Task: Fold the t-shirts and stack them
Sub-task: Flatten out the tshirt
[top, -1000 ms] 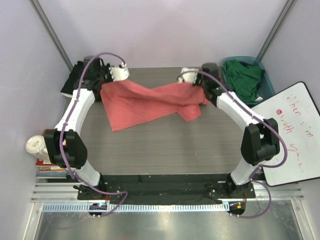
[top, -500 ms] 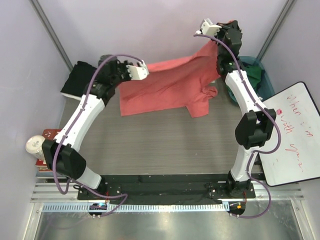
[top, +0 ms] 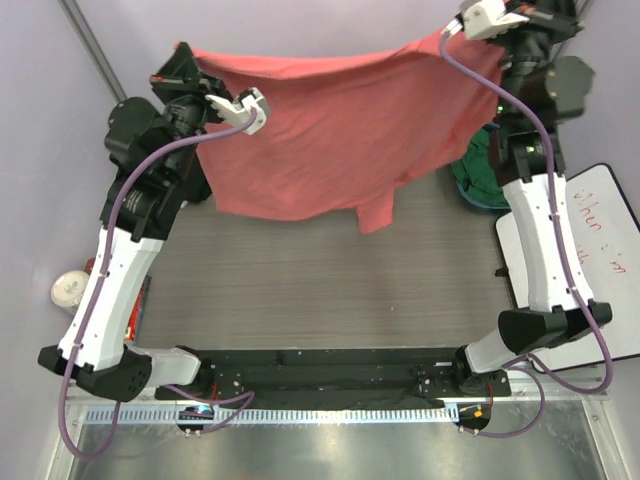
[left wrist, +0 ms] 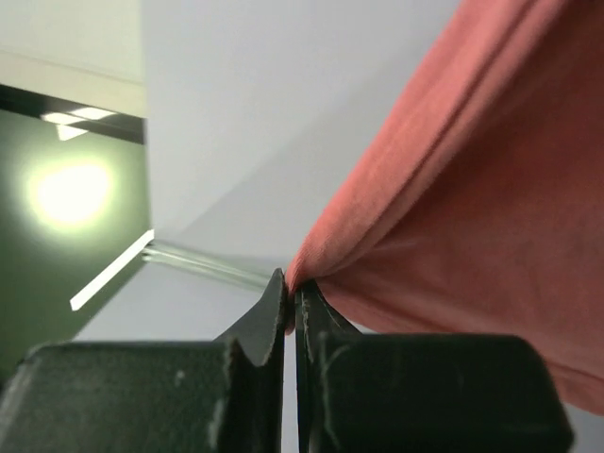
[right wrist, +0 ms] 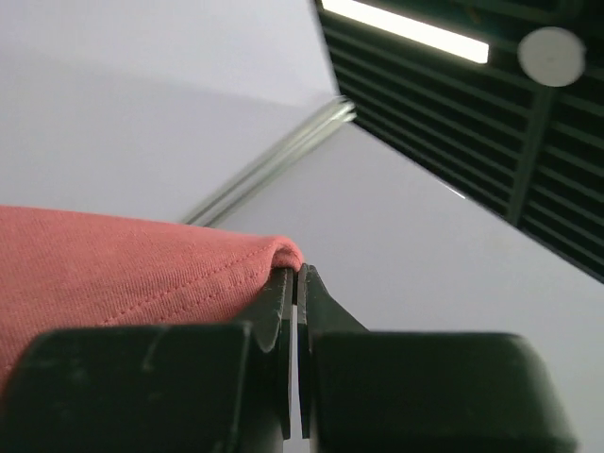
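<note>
The grey wood-grain counter (top: pixel 320 300) fills the middle of the top view, and above it the coral-pink t-shirt (top: pixel 340 130) hangs spread out like a curtain between the two arms. Its upper edge runs from one high corner at the left to one high corner at the right, and a sleeve hangs down at the lower middle; if the lowest part touches the counter, I cannot tell. The left arm (top: pixel 110 270) and the right arm (top: pixel 540 230) both reach up high. A whiteboard (top: pixel 600 290) with red writing lies at the right side of the counter. Near it, at the far right corner, stands a teal basket (top: pixel 470 195), partly hidden behind the right arm, with the dark green t-shirt (top: pixel 478 165) inside it. In the wrist views, the left fingers (left wrist: pixel 269 321) are pressed together on a bunched corner of the pink cloth, and the right fingers (right wrist: pixel 278 302) are pressed together on a stitched hem edge of the same shirt. A small white-lidded jar (top: pixel 68 290) stands beside the counter at the left.
</note>
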{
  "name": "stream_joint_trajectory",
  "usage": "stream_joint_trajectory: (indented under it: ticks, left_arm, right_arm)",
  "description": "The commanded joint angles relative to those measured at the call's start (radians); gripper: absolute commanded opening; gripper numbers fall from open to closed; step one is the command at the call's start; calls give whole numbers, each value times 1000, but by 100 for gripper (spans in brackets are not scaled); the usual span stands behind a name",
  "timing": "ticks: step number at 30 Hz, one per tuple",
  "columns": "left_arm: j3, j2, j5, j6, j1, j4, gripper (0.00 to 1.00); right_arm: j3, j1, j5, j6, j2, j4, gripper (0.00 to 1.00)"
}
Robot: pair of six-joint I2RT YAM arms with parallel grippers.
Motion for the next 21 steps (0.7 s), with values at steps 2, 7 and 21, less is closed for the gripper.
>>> stream_joint_trajectory:
  ticks: [2, 7, 21]
  left_arm:
    - [-7, -16, -6, 210, 4, 195, 0]
    - [36, 21, 26, 207, 25, 164, 0]
    - [347, 439, 224, 184, 294, 232, 0]
  right_arm:
    - [168, 0, -55, -71, -22, 108, 1]
    - [226, 0, -100, -83, 10, 84, 1]
    - [445, -53, -140, -5, 387, 164, 1]
